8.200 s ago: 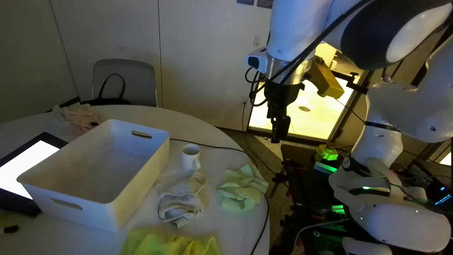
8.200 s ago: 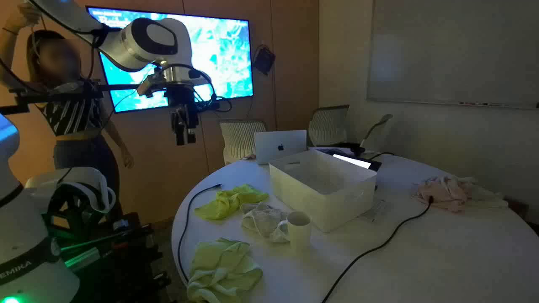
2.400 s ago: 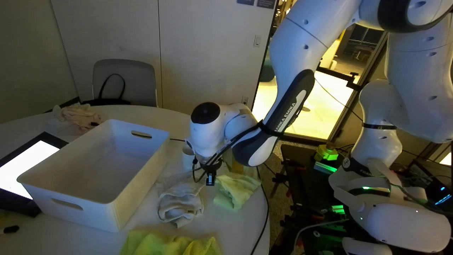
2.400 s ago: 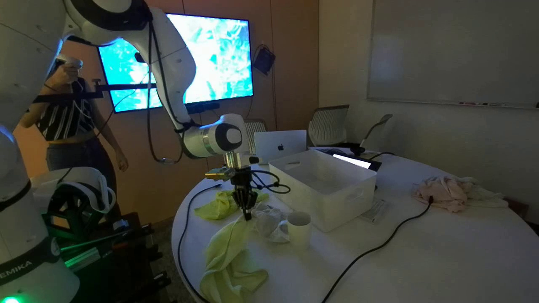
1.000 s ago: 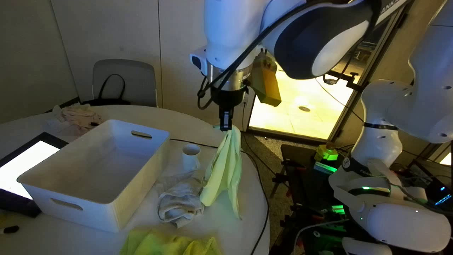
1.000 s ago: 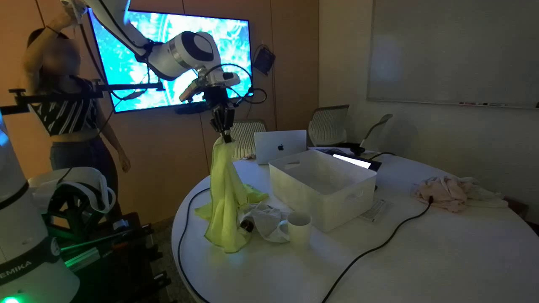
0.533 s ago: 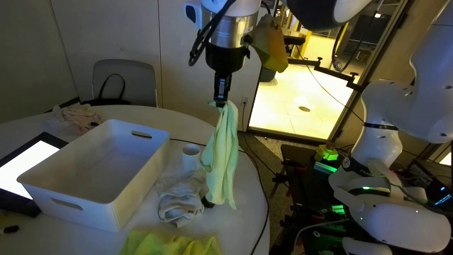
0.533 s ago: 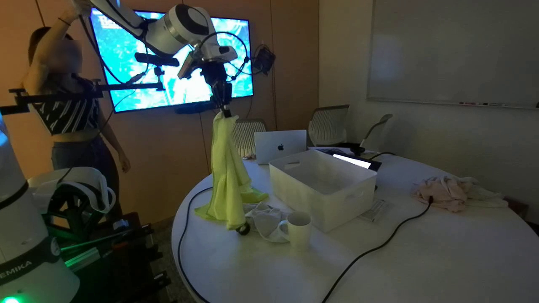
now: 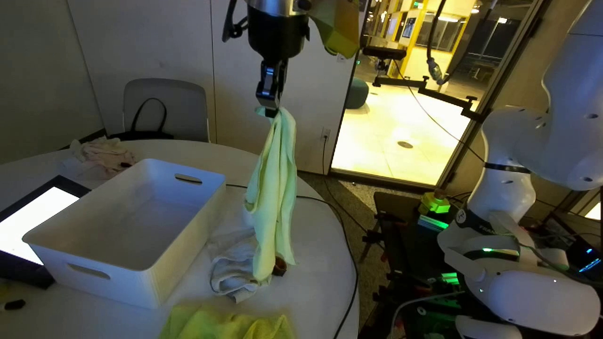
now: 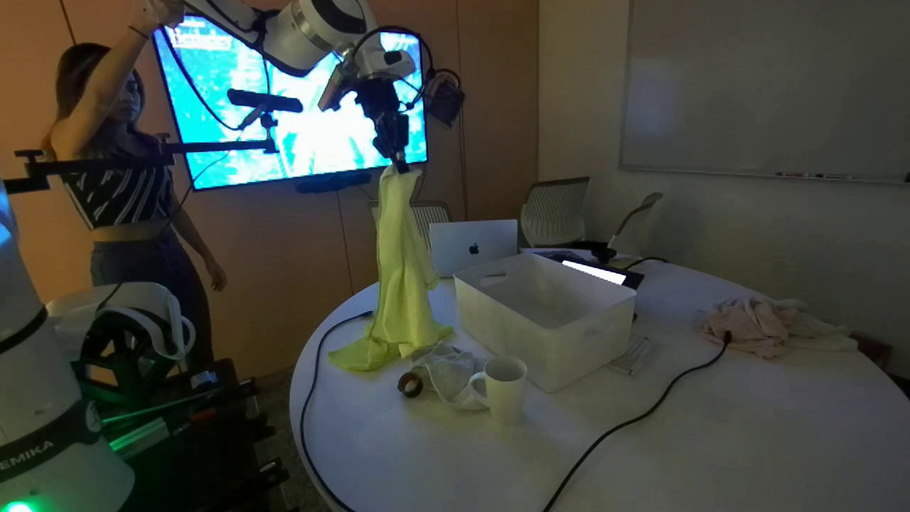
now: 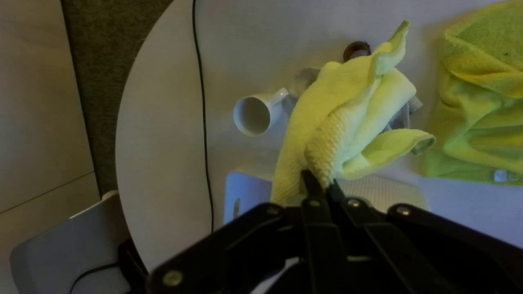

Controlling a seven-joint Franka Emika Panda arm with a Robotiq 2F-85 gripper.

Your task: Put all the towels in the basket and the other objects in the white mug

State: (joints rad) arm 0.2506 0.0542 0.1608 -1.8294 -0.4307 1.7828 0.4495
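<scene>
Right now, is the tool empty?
No, in an exterior view the tool is shut on the top of a towel, and the rest of the cloth hangs down below it.

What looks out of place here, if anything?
Mildly odd: a black cord end lies on the tabletop, seemingly plugged into nothing; a second cord end lies at the pinkish cloth. No spill or damage that I can see; the white mug stands upright.
</scene>
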